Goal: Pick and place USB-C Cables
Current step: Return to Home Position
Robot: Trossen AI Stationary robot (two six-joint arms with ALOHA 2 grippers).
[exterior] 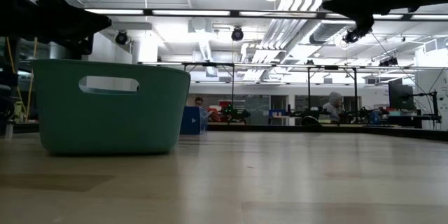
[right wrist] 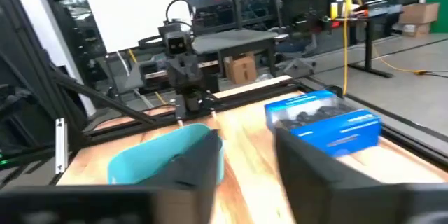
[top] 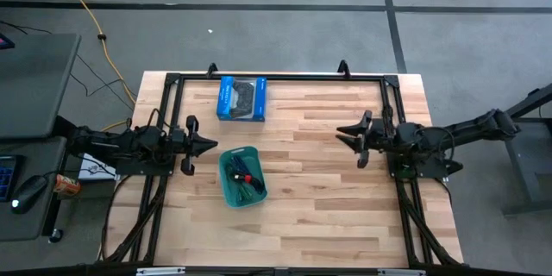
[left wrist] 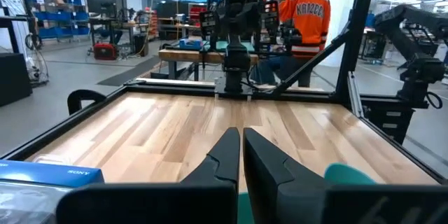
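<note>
The blue box (left wrist: pixel 49 175) reads SONY on its edge.

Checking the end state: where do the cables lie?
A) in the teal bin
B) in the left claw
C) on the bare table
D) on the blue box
A: the cables show as a tangle inside the bin in the high view.

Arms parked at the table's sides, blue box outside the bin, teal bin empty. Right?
No. The teal bin is not empty: the high view shows the cables lying inside it. The rest holds: left gripper and right gripper at the sides, blue box outside the bin.
</note>
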